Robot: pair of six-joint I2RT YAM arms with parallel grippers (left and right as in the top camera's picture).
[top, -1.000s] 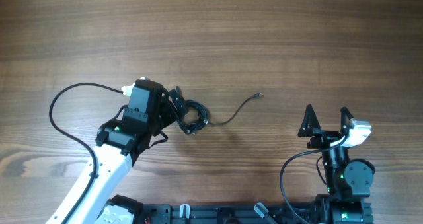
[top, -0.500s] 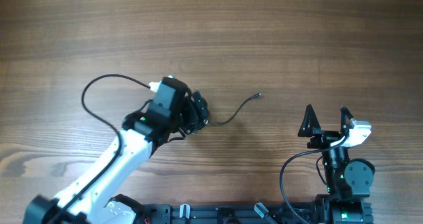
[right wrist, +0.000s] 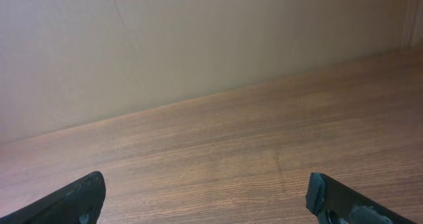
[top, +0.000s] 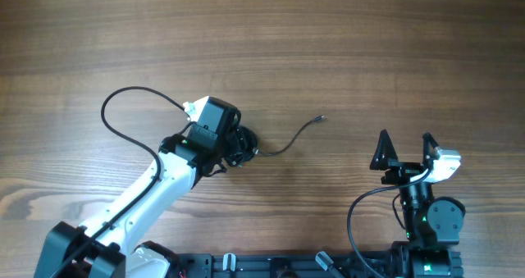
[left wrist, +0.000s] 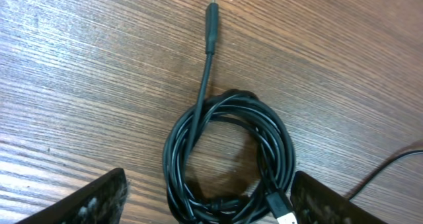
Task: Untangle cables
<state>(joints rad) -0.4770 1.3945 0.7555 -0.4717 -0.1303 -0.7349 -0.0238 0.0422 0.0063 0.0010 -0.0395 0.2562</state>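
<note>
While the left gripper (left wrist: 210, 201) hung low over the wooden table (top: 328, 32), its jaws stood apart and unclenched, one dark finger (left wrist: 99, 197) on each side of the cables (left wrist: 274, 148) and neither visibly pressing on them. The cables lay flat on the wood as a small round coil of several thin black loops, left of the table's centre and directly beneath that gripper in the overhead view (top: 244, 145). From the coil's left side a single strand ran straight out to a slim plug tip (left wrist: 211, 26), which rested on the table away from the fingers. A pale metallic connector (left wrist: 282, 209) sat at the coil's lower right edge, just beside the other finger (left wrist: 327, 197). Seen from overhead, another loose strand curved away from the coil toward the right and ended in a tiny plug (top: 321, 118), well apart from both arms. A thicker black lead (top: 123, 106) fixed to the left arm arched over the wood behind it.

Near the table's right front edge, the right gripper (top: 404, 151) pointed away from the coil, its jaws released and spread wide with nothing between them; its wrist camera showed only bare wood and a plain beige wall (right wrist: 198, 45).
</note>
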